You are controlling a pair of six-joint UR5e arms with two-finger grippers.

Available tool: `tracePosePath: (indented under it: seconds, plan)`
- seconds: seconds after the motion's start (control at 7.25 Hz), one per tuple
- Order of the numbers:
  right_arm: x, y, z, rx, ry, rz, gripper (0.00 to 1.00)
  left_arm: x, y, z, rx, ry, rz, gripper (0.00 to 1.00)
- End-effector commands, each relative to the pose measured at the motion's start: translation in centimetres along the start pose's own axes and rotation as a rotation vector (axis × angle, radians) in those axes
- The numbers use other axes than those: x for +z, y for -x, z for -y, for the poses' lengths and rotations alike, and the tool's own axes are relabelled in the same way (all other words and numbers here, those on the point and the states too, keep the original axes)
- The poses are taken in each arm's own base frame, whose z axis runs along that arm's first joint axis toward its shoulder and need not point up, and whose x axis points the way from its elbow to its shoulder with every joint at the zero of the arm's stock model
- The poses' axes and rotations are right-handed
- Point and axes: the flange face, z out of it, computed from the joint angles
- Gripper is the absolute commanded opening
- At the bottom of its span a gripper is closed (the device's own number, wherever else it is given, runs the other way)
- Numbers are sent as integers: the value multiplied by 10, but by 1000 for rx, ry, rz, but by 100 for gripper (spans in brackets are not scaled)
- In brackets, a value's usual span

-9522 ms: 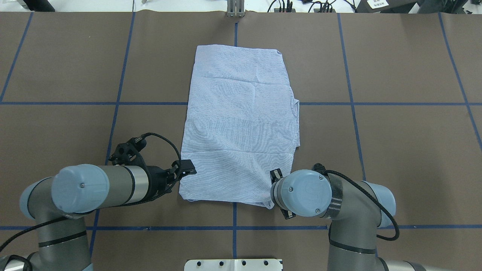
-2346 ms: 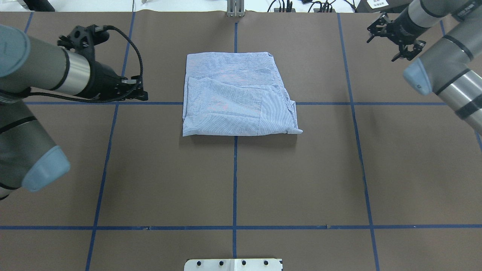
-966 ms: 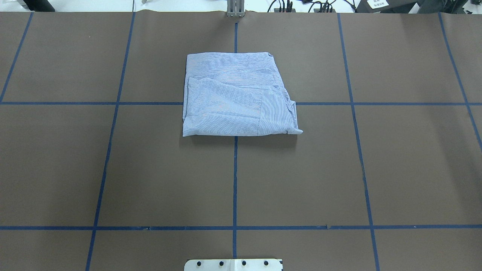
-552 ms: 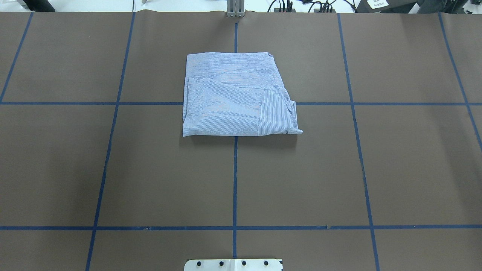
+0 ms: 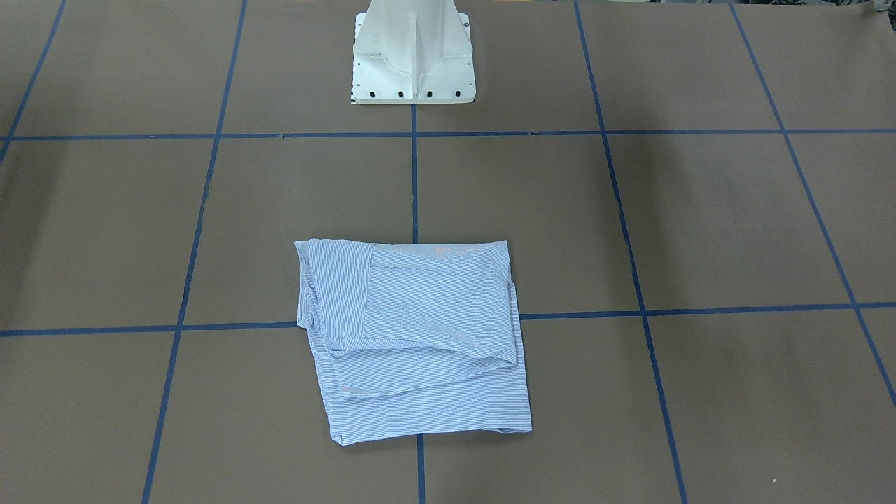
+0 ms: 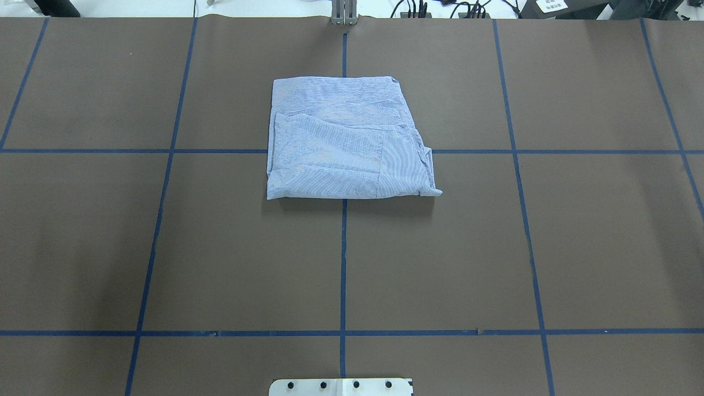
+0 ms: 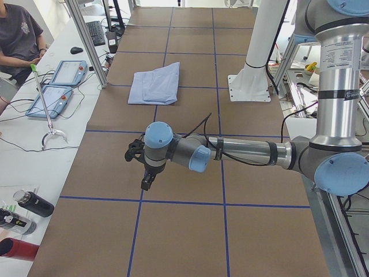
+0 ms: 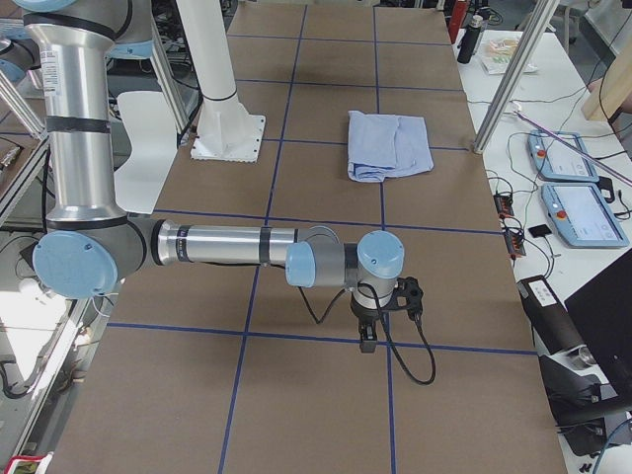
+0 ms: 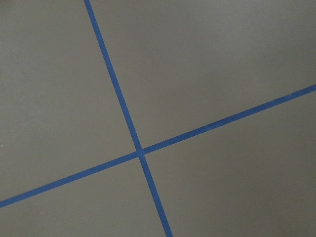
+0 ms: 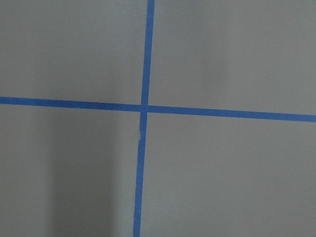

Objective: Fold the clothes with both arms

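Note:
The clothes (image 6: 346, 140), one light blue-and-white striped shirt, lie folded into a rough rectangle on the brown table, a little beyond its centre (image 5: 420, 336). The shirt also shows far off in both side views (image 7: 154, 85) (image 8: 388, 145). Nothing touches it. My left gripper (image 7: 147, 183) hangs over bare table far from the shirt, pointing down; I cannot tell whether it is open or shut. My right gripper (image 8: 367, 341) hangs the same way at the opposite end, state also unclear. Both wrist views hold only brown table and blue tape lines.
The white pedestal base (image 5: 413, 70) stands at the robot's side of the table (image 6: 341, 386). A seated person (image 7: 17, 34), teach pendants (image 7: 57, 86) and bottles (image 7: 31, 205) are on a side bench.
The shirt went from a long rectangle to a shorter fold. Both arms then swung outward and left the overhead view. Nothing but the arms has moved in the last second.

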Motion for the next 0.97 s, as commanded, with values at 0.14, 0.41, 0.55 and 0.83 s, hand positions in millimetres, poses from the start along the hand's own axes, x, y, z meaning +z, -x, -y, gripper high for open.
tracePosePath:
  seconds: [0.14, 0.41, 0.55, 0.83]
  plan:
    - [3, -2, -4, 6, 5, -1, 100, -19, 0, 6, -21, -34, -16, 100]
    - [2, 0, -3, 4, 1, -1, 100, -19, -1, -1, -25, -30, -18, 100]
    - [-3, 6, -1, -8, -9, 0, 100, -19, -1, -2, -21, -34, -17, 100]
    - [-3, 10, -1, -9, -9, 35, 100, -23, -4, 8, -5, -46, -14, 100]
